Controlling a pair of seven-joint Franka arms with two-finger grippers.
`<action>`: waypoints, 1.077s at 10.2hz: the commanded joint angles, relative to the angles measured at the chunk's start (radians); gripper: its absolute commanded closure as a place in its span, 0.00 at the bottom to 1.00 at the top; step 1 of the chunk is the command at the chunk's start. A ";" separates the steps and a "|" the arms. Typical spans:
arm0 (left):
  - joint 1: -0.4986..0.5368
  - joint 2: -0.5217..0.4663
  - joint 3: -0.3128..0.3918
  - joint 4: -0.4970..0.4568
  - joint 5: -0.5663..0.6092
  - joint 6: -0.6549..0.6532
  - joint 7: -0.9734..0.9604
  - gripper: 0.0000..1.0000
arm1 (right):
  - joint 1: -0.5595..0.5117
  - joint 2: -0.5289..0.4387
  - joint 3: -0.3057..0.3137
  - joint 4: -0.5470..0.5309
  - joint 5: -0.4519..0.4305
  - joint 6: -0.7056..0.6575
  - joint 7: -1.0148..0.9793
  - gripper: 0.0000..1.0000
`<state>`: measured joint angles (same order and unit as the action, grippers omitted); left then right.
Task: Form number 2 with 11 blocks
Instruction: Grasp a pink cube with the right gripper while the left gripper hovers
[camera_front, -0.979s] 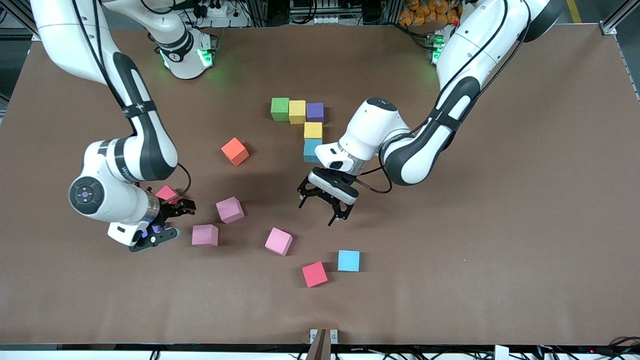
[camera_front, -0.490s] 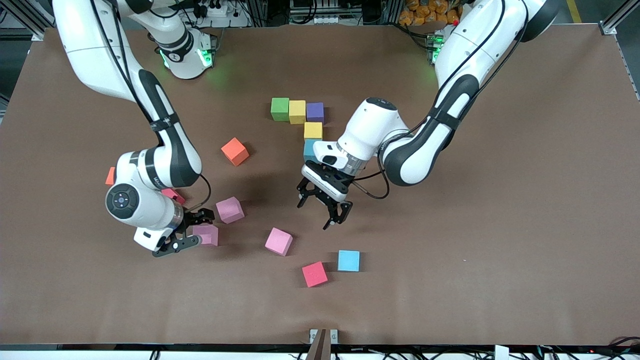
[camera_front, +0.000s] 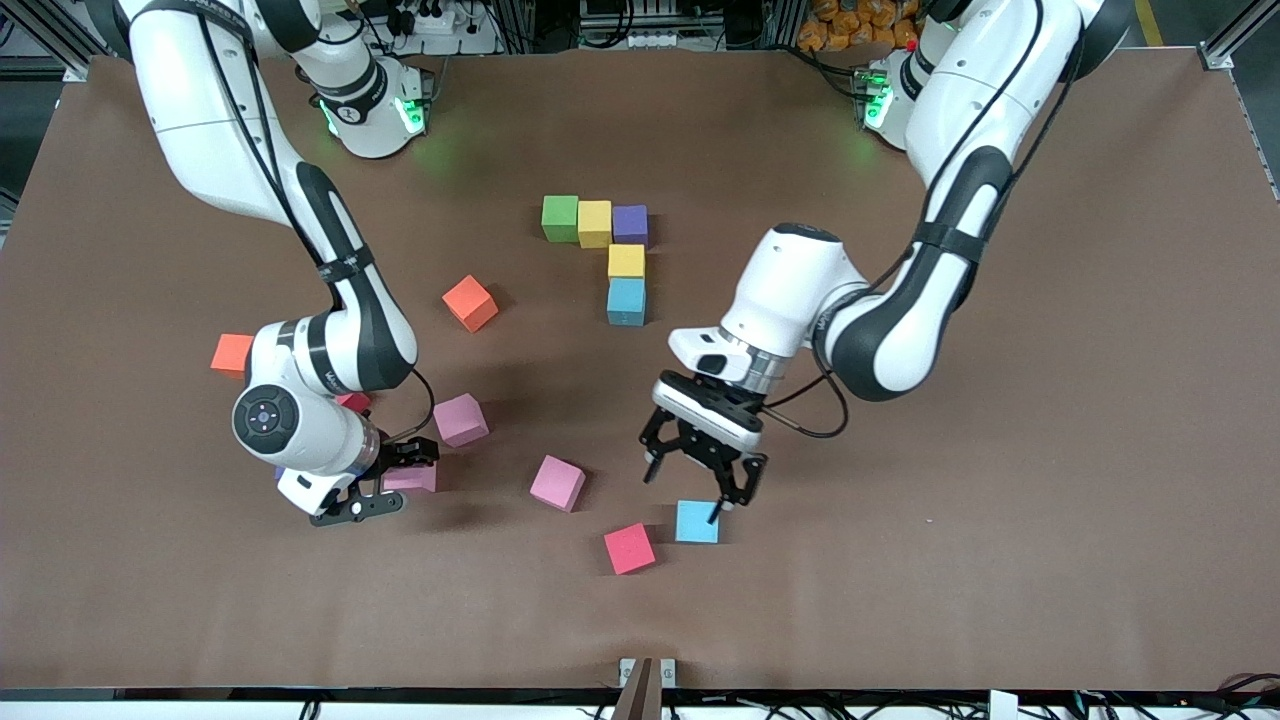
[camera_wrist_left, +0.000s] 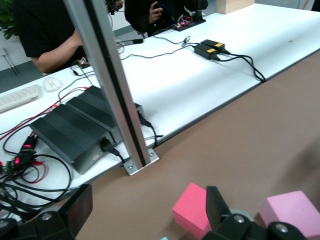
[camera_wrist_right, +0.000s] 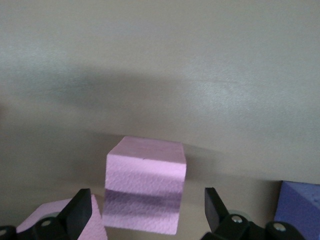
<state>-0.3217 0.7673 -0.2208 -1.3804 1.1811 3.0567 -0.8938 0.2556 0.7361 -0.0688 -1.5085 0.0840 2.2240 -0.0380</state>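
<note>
Five blocks already sit joined as the start of the number 2 (camera_front: 612, 228). A green block (camera_front: 560, 218), a yellow block (camera_front: 594, 223) and a purple block (camera_front: 630, 224) make its top bar. A second yellow block (camera_front: 626, 261) and a light blue block (camera_front: 626, 301) run from the purple end toward the front camera, edges touching so the figure reads as one shape.

Six more are needed, and more than that lie loose on the brown table (camera_front: 1000, 500):

- Three pink blocks: one (camera_front: 460, 420) free, one (camera_front: 557, 483) free, and one (camera_front: 415, 478) between the fingers of the right gripper (camera_front: 392, 480).
- Two orange blocks: one (camera_front: 470, 303) tilted near the figure, the other (camera_front: 232, 353) toward the right arm's end.
- Two red blocks: one (camera_front: 629, 549) close to the front camera, one (camera_front: 352, 402) half hidden under the right arm.
- One loose light blue block (camera_front: 697, 521).
- One loose purple block (camera_wrist_right: 300, 202), seen only as a corner in the right wrist view.

The right gripper is low at its pink block with fingers spread on either side and not pressing, which looks like lining up for a grasp. The left gripper (camera_front: 697, 490) hangs over the loose light blue block, fingers spread wide and empty, probably choosing that cube as its own next pick. Its wrist view shows the red block and a pink one ahead.
</note>
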 joint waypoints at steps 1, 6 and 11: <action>0.024 -0.020 0.001 0.004 0.029 -0.003 -0.004 0.00 | -0.002 0.042 0.000 0.044 -0.021 0.023 0.021 0.00; 0.029 -0.036 -0.020 0.004 -0.202 -0.003 -0.002 0.00 | 0.002 0.061 0.000 0.045 -0.010 0.043 0.108 0.37; 0.026 -0.097 -0.112 -0.005 -0.357 -0.114 -0.004 0.00 | 0.013 -0.004 -0.014 0.031 -0.001 0.026 0.237 1.00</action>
<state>-0.3007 0.7226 -0.3001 -1.3619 0.8521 3.0067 -0.8996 0.2619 0.7747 -0.0720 -1.4770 0.0829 2.2688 0.1493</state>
